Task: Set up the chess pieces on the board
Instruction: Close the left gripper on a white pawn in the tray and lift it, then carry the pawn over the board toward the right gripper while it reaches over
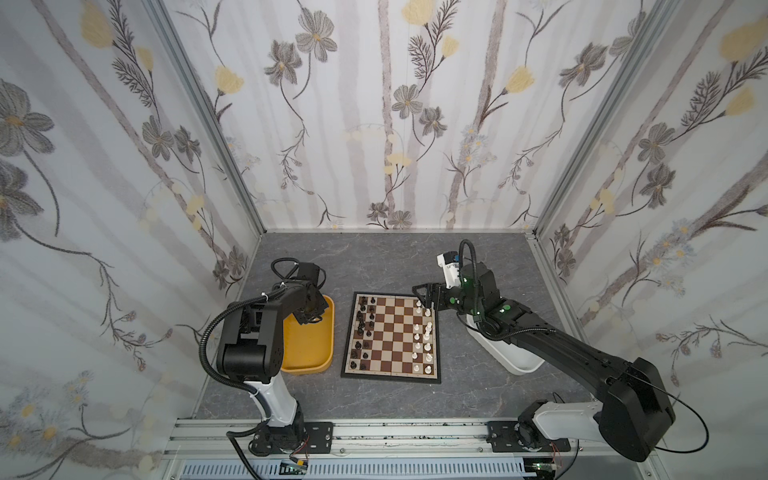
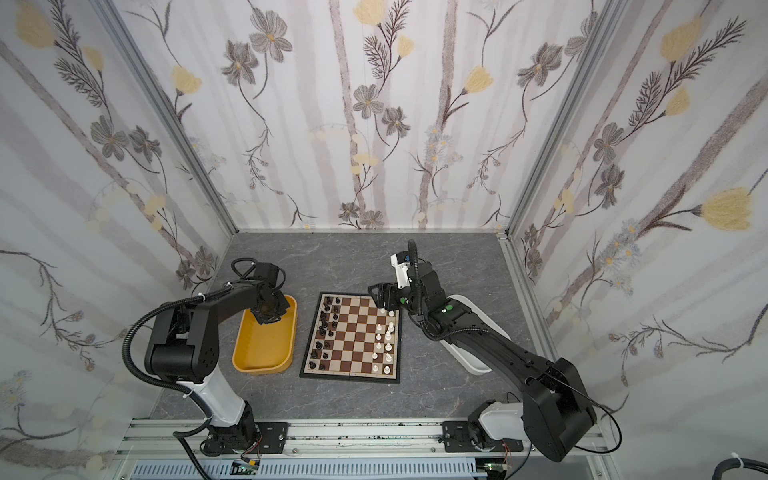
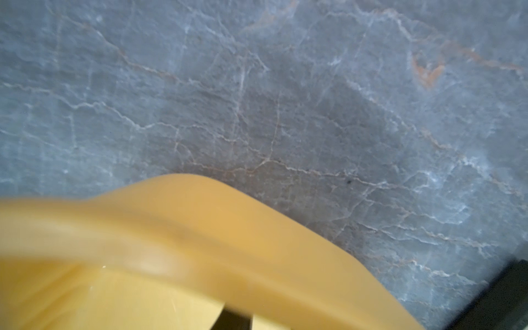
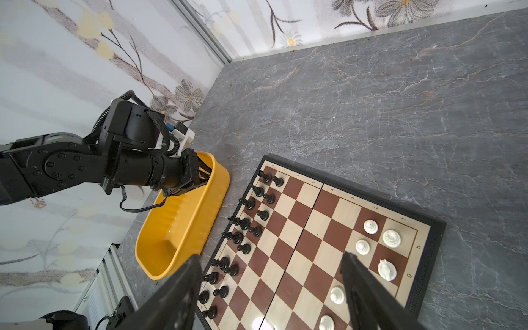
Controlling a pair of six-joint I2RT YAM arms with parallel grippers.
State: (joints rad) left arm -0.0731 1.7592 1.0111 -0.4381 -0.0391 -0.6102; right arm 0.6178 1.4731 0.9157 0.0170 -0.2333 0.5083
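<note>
Left gripper point(image 1: 309, 318): lowered into the yellow tub point(image 1: 307, 349), which sits just left of the board point(image 1: 392, 332), at the tub's far end. Fingers are seen drawn close together in the right wrist view point(image 4: 203, 171), but whether they are fully closed, or anything is pinched, cannot be told. In the left wrist view mostly the blurred tub rim point(image 3: 217, 228) and the grey tabletop point(image 3: 285, 100) are shown.

Black chess pieces point(image 1: 361, 328): standing upright in two files along the board's left edge, confirmed in the right wrist view point(image 4: 245, 223).

Board: laid flat on the tabletop between the two tubs, middle squares bare in both top views point(image 2: 353, 336).

White chess pieces point(image 1: 424, 336): lined up on the two files along the board's right edge, upright.

Right gripper point(image 1: 426, 306): held over the board's far right corner, above the white pieces there. Jaws spread wide in the right wrist view point(image 4: 271, 255), nothing gripped, no piece touched; one finger point(image 4: 360, 285) partly covers the white rows.

White tub point(image 1: 519, 361): right of the board, mostly covered by the right arm.
</note>
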